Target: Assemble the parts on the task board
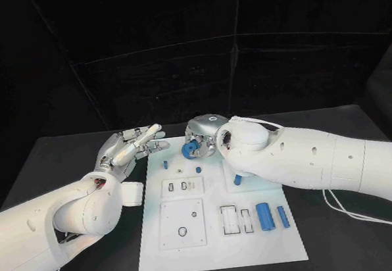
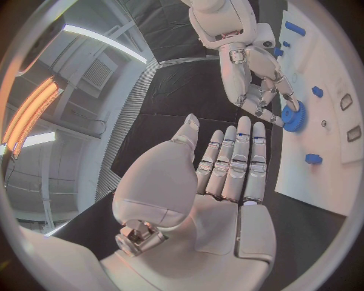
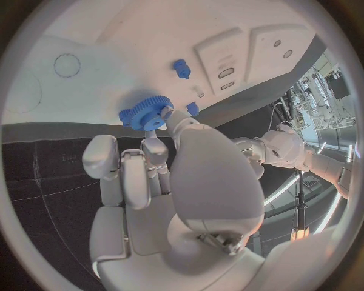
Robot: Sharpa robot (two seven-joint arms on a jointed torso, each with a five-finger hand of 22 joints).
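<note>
blue gear | in right-hand fingers | above task board far end

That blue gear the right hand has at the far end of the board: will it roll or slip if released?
The blue gear looks like rigid, light plastic. Its round toothed rim suggests it could roll if dropped on edge, but should lie stable flat. The right hand grips it by the fingertips only, so slipping seems possible.
</note>
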